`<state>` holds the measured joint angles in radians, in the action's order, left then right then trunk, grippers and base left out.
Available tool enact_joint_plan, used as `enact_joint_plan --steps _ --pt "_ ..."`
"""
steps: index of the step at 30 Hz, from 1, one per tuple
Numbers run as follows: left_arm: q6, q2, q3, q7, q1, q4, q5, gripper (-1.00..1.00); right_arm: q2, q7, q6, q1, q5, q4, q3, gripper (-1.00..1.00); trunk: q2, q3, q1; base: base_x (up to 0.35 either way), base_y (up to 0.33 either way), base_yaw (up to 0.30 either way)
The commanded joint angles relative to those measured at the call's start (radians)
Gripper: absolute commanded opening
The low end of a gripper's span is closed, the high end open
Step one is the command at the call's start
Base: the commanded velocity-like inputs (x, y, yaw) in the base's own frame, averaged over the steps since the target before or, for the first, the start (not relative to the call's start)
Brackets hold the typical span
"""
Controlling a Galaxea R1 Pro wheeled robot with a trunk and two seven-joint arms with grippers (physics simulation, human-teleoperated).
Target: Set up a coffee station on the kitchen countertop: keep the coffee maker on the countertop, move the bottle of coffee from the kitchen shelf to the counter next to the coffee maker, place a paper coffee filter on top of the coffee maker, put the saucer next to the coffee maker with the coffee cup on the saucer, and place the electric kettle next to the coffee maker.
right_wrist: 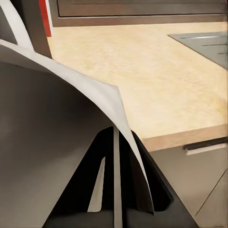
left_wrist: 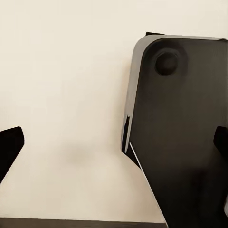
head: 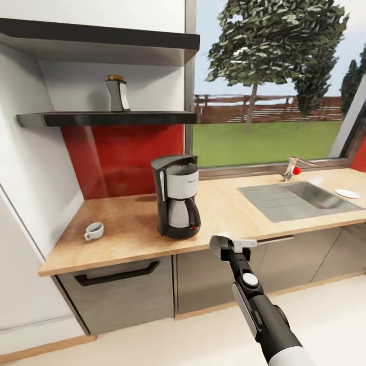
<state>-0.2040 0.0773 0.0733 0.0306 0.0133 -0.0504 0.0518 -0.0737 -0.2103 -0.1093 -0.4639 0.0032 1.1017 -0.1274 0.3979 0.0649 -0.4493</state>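
Head view: right gripper (head: pixel 222 247) clenched on the paper coffee filter (head: pixel 219 246), coffee maker (head: pixel 176 202) up-left, probably within reach.

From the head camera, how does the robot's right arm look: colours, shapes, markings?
The right arm is slim and glossy black, turning white near the bottom edge, with a grey side panel and a round white disc near the wrist. Its hand is black with a pale grey bracket.
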Motion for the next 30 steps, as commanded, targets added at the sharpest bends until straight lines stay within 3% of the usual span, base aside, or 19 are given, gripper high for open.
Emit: enact_joint_plan --steps 1,17,23,30 --pt "-0.001 0.0 0.007 -0.002 0.0 -0.002 0.003 1.0 0.0 -0.006 -0.006 -0.001 -0.003 0.001 -0.002 -1.0 0.002 0.002 -0.001 0.0 0.334 -0.268" --pt "0.0 0.005 0.007 -0.001 0.0 0.001 0.003 1.0 0.0 -0.006 -0.006 -0.001 -0.003 0.002 -0.003 -1.0 0.002 0.002 -0.001 0.0 0.271 -0.268" --pt "0.0 0.005 0.007 -0.001 0.0 0.003 0.003 1.0 0.0 -0.006 -0.005 -0.001 -0.003 0.005 -0.002 -1.0 0.002 0.002 -0.001 0.0 0.059 -0.259" --pt "0.003 0.008 0.004 -0.005 0.0 0.006 -0.001 1.0 -0.001 -0.006 -0.008 -0.001 -0.005 0.003 -0.003 -1.0 0.002 0.002 -0.001 0.0 0.004 -0.063"
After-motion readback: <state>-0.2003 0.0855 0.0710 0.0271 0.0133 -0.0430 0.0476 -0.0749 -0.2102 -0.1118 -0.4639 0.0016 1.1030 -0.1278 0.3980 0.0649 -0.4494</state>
